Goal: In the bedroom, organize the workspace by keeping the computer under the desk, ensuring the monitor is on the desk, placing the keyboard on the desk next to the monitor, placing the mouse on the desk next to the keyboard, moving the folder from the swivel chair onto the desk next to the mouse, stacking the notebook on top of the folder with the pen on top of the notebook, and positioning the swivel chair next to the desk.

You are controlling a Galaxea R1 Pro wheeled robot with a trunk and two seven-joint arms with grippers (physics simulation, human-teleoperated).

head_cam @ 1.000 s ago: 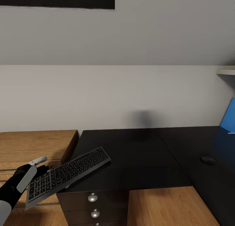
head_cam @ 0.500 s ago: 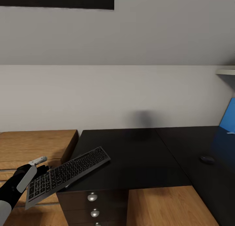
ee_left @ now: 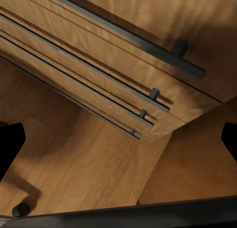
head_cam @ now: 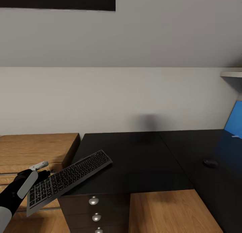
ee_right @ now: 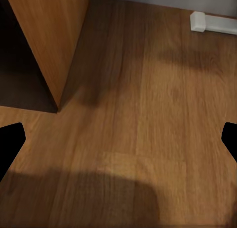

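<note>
Left pincer [head_cam: 45,176] wide open beside keyboard [head_cam: 69,177] end, far end over desk [head_cam: 141,159], right pincer [ee_right: 118,144] spread wide

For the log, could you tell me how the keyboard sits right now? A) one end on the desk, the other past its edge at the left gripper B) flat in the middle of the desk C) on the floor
A: the keyboard rests one end on the desk while its other end overhangs at the left gripper.

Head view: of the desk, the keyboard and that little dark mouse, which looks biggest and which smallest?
Largest to smallest as they look in the head view:
1. The desk, by far.
2. The keyboard, though it is nearer the camera, which enlarges it.
3. The mouse, plainly smallest, farther off on the right.
</note>
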